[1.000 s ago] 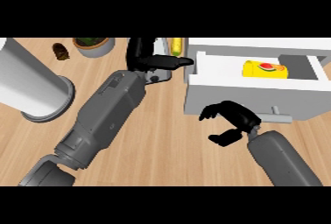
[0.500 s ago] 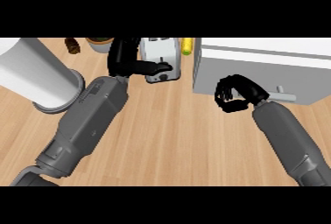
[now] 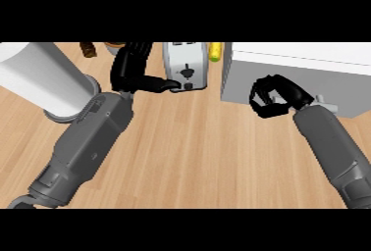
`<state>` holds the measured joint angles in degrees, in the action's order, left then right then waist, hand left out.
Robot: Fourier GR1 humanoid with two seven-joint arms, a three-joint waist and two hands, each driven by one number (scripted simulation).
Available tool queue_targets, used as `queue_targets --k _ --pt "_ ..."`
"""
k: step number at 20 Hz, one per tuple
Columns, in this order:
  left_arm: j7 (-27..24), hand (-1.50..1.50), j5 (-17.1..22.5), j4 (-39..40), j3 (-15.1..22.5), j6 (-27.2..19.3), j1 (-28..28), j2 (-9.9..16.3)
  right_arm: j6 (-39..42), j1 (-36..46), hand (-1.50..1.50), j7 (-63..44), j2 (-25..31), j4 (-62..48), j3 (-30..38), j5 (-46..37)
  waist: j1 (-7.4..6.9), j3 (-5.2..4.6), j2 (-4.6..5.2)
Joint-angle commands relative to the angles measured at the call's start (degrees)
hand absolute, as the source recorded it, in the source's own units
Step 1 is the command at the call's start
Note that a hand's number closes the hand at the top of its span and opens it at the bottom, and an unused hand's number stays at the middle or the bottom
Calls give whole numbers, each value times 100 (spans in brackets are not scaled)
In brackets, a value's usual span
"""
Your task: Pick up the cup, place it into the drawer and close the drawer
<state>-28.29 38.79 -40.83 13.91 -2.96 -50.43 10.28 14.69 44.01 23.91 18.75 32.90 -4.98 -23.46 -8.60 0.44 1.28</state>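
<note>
The white drawer unit [image 3: 304, 54] stands at the upper right with its grey front [image 3: 239, 78] flush, and a small handle [image 3: 328, 105] shows beside my right wrist. No cup shows anywhere in the head view. My right hand [image 3: 272, 95] is against the drawer front, its fingers curled with nothing in them. Near the top centre-left, my left hand [image 3: 134, 68] points its straight fingers up, and its thumb reaches toward the toaster.
A silver toaster [image 3: 186, 66] stands between the two hands, with a yellow object [image 3: 215, 51] to its right. A large white cylinder [image 3: 39, 73] fills the upper left. A brown bottle [image 3: 87, 48] and a bowl rim [image 3: 116, 45] sit at the back.
A second ago the drawer stood open with a yellow object inside; now its front is flush. My right hand has moved up to the drawer front. The left hand has moved left.
</note>
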Motion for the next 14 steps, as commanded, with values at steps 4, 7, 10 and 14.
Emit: queue_targets --k 4,7,10,14 --pt "106 -150 7 -175 14 192 66 199 -126 1011 150 -452 712 -284 630 226 -270 -21 125" --pt "117 -150 56 -214 30 285 176 137 22 955 150 -461 802 -167 628 276 -334 -26 151" --pt "115 -150 76 -259 19 350 249 187 171 932 150 -506 855 -44 759 461 -396 -29 144" --pt "131 -150 78 -327 32 384 276 203 358 831 150 -495 953 105 772 540 -410 -24 144"
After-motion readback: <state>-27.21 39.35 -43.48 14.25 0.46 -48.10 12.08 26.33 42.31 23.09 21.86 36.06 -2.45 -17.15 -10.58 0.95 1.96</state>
